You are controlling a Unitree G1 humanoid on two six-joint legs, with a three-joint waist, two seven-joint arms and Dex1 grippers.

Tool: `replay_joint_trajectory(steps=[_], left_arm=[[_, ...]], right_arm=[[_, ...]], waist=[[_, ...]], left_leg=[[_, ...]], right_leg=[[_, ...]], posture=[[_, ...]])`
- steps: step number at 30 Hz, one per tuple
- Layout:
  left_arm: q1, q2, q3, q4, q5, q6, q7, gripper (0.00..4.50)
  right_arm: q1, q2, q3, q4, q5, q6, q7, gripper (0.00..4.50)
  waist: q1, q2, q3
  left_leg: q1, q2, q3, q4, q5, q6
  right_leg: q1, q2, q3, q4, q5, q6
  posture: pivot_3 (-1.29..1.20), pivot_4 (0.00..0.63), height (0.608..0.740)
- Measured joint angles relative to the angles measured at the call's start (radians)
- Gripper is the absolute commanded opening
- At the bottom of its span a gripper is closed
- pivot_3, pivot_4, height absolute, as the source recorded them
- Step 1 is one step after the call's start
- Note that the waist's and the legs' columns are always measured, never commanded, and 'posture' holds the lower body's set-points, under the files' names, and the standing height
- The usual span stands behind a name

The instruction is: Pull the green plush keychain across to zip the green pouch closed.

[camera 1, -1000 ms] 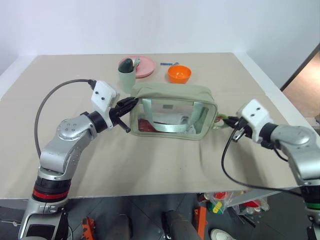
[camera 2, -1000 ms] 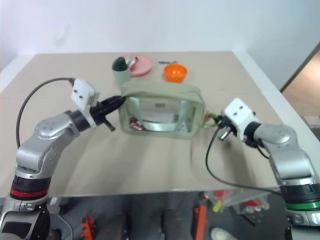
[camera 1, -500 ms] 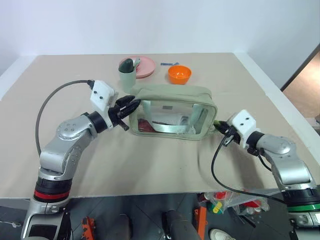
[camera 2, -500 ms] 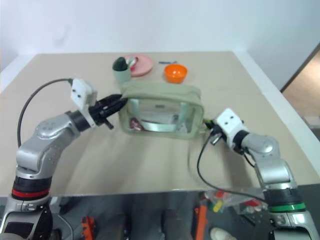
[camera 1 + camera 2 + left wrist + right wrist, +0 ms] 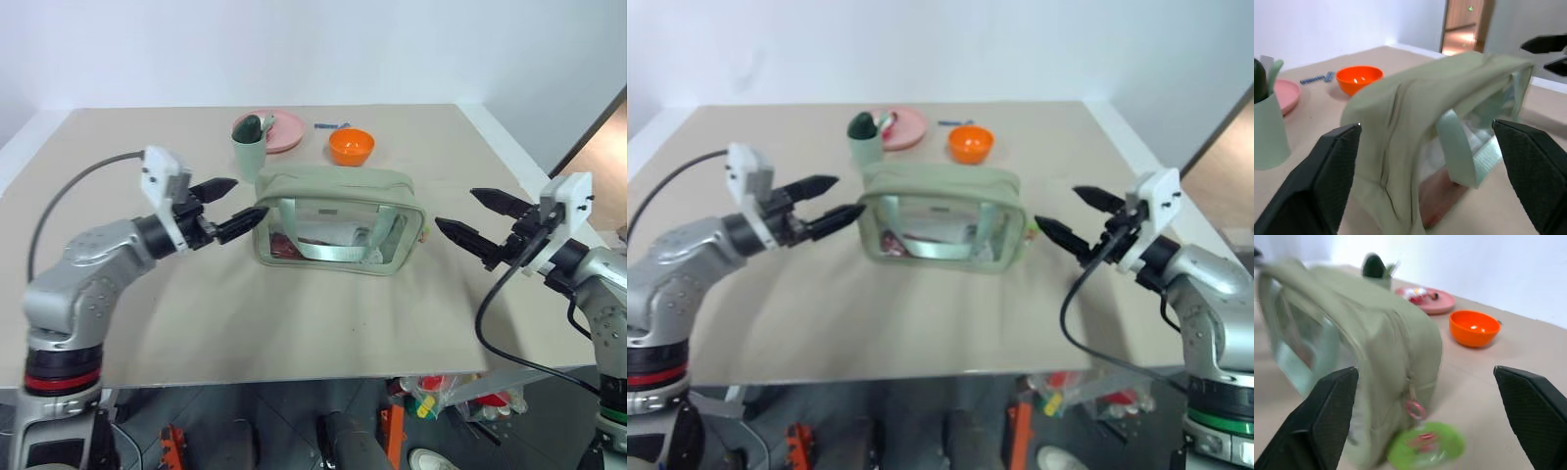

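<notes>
Right wrist view gives us the clearest look at the green plush keychain (image 5: 1426,446): it hangs at the end of the green pouch (image 5: 339,221) that faces our right claw (image 5: 474,218), low against the fabric, just under a small pink ring on the zipper end. We cannot tell from this view whether it touches the counter (image 5: 294,323).

From the head views we see the pouch standing upright near the middle of the counter, clear side panel toward us, green strap handle lying against that panel. The top zipper seam appears drawn together along its length in both wrist views.

Our right claw sits off the keychain end of the pouch, fingers spread wide and holding nothing, clear of both pouch and keychain. Our left claw (image 5: 230,206) sits at the opposite end, also spread wide and empty; its lower fingertip is just beside the pouch's corner, and we cannot tell whether it touches.

Behind the pouch we note a sage-green cup (image 5: 248,149) holding a dark item, a pink plate (image 5: 283,128) beside it, an orange bowl (image 5: 351,145), and a small blue object (image 5: 331,125) near the far edge.
</notes>
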Motion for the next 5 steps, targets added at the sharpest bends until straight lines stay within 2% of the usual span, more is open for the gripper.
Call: replay_joint_trajectory(steps=[5], left_arm=[[0.145,0.021,-0.015,-0.032,0.089,-0.028,0.058,4.5]], right_arm=[[0.138,0.039,-0.019,-0.143,0.02,0.03,-0.048,4.41]], waist=[[0.003,0.0,0.0]], left_leg=[[0.0,0.0,-0.001,0.0,0.0,0.0]], right_leg=[[0.001,-0.001,-0.001,0.0,-0.001,0.0]], posture=[[0.0,0.15,0.74]])
